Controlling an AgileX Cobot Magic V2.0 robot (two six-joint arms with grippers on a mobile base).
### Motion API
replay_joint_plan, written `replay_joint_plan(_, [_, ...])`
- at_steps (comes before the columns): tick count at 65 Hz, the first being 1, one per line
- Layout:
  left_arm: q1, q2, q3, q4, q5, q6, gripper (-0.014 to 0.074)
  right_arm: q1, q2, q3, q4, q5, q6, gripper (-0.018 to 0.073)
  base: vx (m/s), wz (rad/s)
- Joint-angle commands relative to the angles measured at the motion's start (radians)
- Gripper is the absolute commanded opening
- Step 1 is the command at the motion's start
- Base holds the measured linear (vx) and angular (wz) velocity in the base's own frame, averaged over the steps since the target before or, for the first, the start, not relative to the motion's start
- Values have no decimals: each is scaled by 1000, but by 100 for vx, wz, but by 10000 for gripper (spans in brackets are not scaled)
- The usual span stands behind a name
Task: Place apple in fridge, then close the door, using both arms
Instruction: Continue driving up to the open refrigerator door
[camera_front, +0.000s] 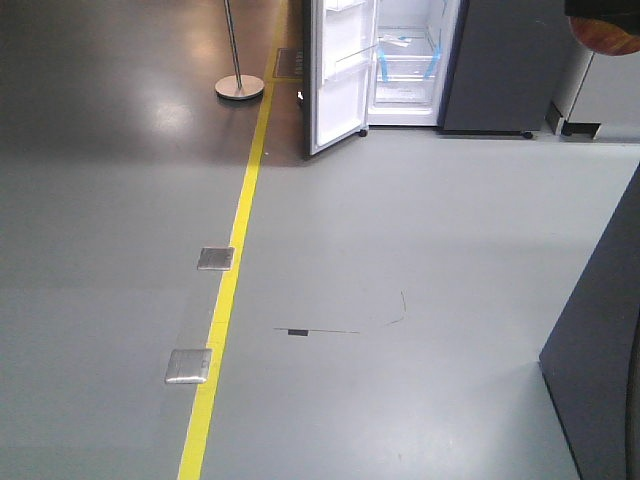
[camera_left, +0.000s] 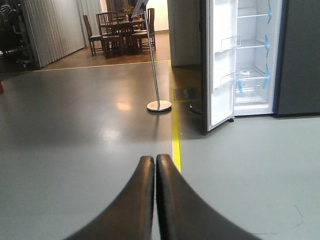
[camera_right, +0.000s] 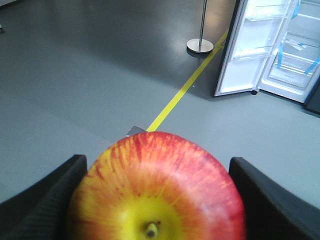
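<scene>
The right gripper reaches out over the grey floor, its dark fingers pinching the glossy red-and-yellow apple from both sides, stem end toward the wrist. The left gripper points forward, its curved black fingers pressed together. Well ahead stands the tall dark grey fridge. Its white-lined door is swung wide and carries clear plastic bins, and blue tape strips mark the inner shelves.

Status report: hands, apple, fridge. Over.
Left hand shut, empty. Right hand shut on glossy red-yellow round apple. Tall dark grey fridge ahead, door open. Chrome pole stand left of door.
</scene>
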Motion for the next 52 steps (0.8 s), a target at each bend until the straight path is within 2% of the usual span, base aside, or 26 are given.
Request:
replay_joint_plan(1, [-7,-16,-20,-2,-66,-6,-7,-5,-33,-31,48,-61,-2,119,18,-3])
replay_joint_plan(52, [-7,-16,-20,-2,-66,-6,-7,-5,-33,-31,48,-61,-2,119,17,-3])
